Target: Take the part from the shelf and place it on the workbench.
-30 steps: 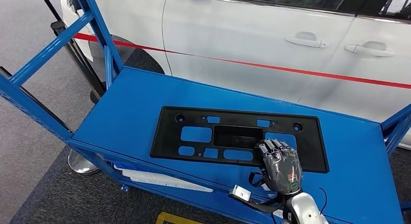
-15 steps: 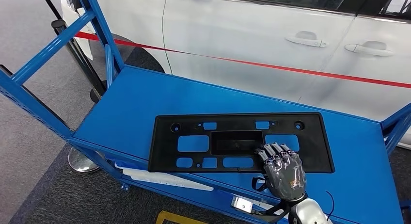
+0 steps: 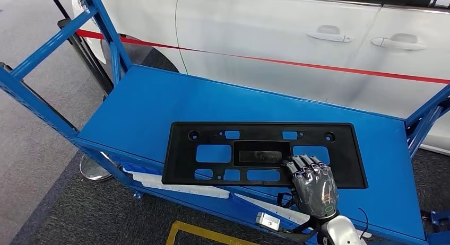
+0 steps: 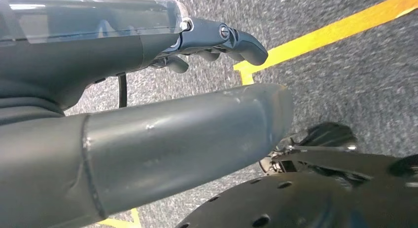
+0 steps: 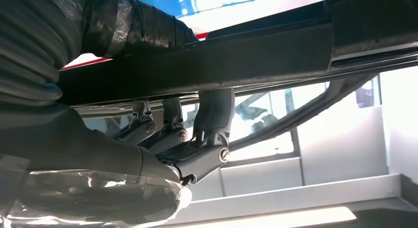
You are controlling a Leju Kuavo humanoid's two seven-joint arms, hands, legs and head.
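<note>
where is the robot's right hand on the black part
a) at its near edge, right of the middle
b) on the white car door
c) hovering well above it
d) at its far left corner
a, the right hand grips the near edge of the black part, right of the middle, above the blue shelf.

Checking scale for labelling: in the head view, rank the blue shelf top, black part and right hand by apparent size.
1. blue shelf top
2. black part
3. right hand, though nearness to the camera enlarges it.
</note>
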